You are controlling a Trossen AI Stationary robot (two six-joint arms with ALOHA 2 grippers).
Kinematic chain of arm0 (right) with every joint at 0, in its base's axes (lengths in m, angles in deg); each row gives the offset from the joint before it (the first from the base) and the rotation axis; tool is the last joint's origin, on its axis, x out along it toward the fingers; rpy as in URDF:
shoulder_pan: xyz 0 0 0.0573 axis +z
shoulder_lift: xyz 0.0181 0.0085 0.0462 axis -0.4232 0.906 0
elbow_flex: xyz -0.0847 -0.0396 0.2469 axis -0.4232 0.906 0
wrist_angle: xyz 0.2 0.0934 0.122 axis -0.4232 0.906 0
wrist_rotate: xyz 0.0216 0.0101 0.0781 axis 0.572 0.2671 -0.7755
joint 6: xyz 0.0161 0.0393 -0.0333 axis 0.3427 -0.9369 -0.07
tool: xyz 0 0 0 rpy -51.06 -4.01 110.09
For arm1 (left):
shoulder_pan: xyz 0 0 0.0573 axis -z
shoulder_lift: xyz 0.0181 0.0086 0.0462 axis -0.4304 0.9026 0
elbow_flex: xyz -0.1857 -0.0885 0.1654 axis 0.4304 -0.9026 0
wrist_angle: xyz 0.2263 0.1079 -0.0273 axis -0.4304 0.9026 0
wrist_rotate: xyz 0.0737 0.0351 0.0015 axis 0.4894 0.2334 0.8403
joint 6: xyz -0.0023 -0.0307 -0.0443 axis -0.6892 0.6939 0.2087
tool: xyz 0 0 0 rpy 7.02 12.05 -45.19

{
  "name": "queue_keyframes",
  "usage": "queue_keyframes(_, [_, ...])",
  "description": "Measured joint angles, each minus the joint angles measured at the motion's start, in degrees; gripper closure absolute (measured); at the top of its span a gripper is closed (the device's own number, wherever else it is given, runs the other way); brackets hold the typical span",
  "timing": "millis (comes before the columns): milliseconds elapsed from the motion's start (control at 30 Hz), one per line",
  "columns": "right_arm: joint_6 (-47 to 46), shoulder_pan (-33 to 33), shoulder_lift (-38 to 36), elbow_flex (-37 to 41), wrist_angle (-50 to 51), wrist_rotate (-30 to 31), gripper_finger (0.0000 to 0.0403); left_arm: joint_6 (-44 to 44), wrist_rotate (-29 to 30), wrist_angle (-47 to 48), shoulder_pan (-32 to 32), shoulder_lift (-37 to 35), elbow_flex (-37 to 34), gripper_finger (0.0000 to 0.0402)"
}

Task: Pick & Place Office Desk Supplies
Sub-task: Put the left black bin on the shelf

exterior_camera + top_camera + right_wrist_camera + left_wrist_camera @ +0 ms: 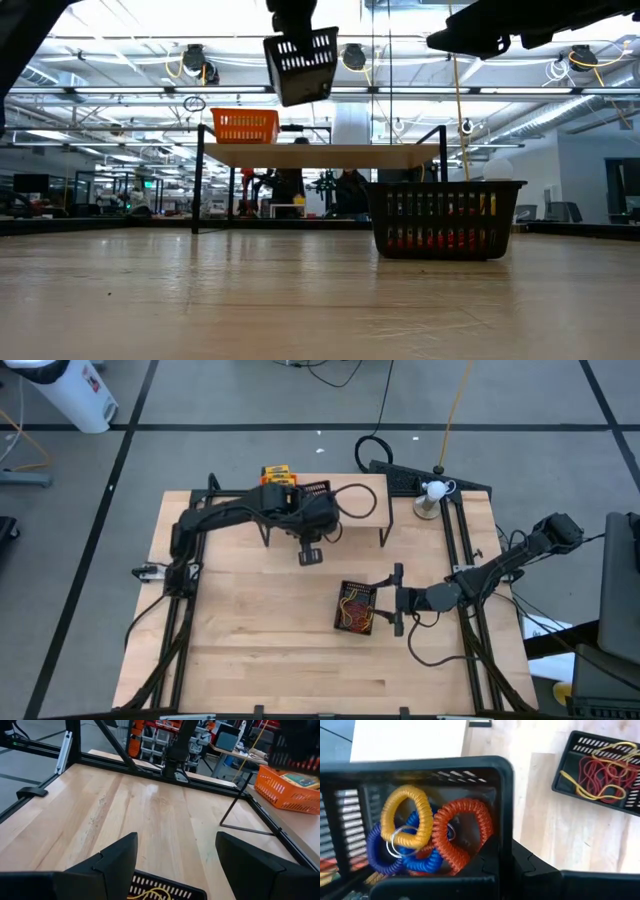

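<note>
While your left arm reaches across above the shelf, its left gripper is clenched on the rim of a black bin of coiled loops, lifted clear of the table. Your right gripper hangs spread wide, empty, well above and to the right of the second black bin of rubber bands.

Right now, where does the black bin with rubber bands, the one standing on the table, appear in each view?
High view: black bin with rubber bands, centre-right, beside the open right gripper.
Low view: right of centre.
Left wrist view: upper right corner.
Right wrist view: bottom edge, between the fingers.
Shared landmark: wooden shelf.
</note>
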Motion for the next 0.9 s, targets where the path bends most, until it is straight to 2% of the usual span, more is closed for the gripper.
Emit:
queue_keyframes(600, [1.3,-1.5,0.0,0.0,0.2,-0.2,0.0145,-4.6,0.0,-5.5,-0.7,0.6,0.0,0.0401])
queue_keyframes(900, [1.3,-1.4,0.0,0.0,-0.1,-0.2,0.0145,-7.7,-1.0,-6.3,-1.7,5.5,-0.1,0.0402])
